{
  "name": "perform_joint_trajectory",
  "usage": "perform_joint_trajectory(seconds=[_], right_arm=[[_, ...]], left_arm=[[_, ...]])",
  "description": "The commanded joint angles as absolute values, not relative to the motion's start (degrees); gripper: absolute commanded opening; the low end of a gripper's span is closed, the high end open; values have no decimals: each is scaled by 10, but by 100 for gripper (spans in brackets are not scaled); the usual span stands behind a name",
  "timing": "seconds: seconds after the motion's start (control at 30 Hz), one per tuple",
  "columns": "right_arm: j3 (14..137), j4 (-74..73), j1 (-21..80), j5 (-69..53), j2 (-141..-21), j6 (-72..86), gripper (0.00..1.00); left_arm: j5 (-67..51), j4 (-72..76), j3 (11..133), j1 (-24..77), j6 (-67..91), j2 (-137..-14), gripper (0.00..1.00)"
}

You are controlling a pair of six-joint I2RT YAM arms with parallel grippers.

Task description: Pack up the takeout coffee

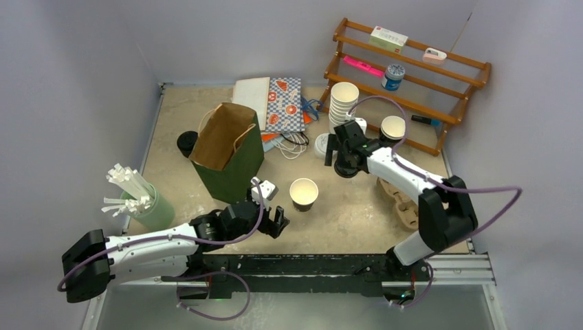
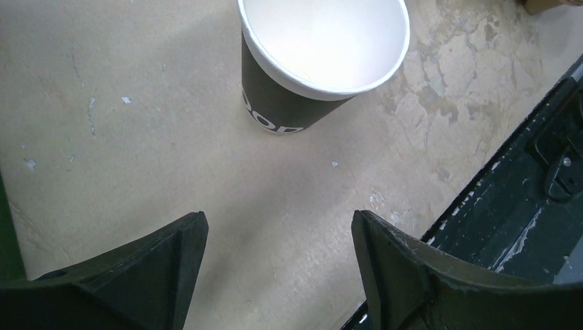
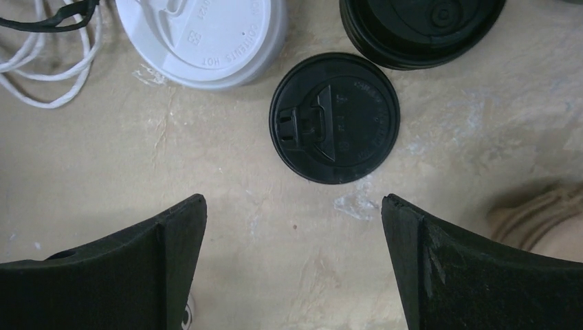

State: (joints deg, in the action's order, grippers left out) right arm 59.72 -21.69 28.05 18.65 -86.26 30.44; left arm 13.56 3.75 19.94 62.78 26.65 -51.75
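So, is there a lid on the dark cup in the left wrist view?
No, the dark cup stands open, its white inside showing and nothing covering its rim.

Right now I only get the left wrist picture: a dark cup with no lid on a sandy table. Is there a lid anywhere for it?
Observer: Yes. A black lid and a white lid lie flat on the table in front of the right arm, whose jaws stand open and hold nothing.
Operator: Where could the cup go once it is closed?
Observer: A paper bag stands upright with its mouth open, just left of the cup in the top view.
Operator: Are there other cups about?
Observer: A stack of white cups stands at the back, beside a wooden rack.
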Motion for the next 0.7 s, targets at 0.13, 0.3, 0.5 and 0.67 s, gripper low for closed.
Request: perform_joint_trajectory(seconds=[0.13,0.3,0.5,0.67], right_arm=[[633,-179,257,187,-932,310,98],[640,-180,251,204,-963,303,98],[652,-178,244,205,-992,295,98],[662,-181,238,213,-1008,297,98]], left_arm=[[95,98,184,633,231,-488,80],[112,95,179,633,225,-476,80],[112,105,177,633,229,-489,80],[113,106,182,633,225,-502,79]])
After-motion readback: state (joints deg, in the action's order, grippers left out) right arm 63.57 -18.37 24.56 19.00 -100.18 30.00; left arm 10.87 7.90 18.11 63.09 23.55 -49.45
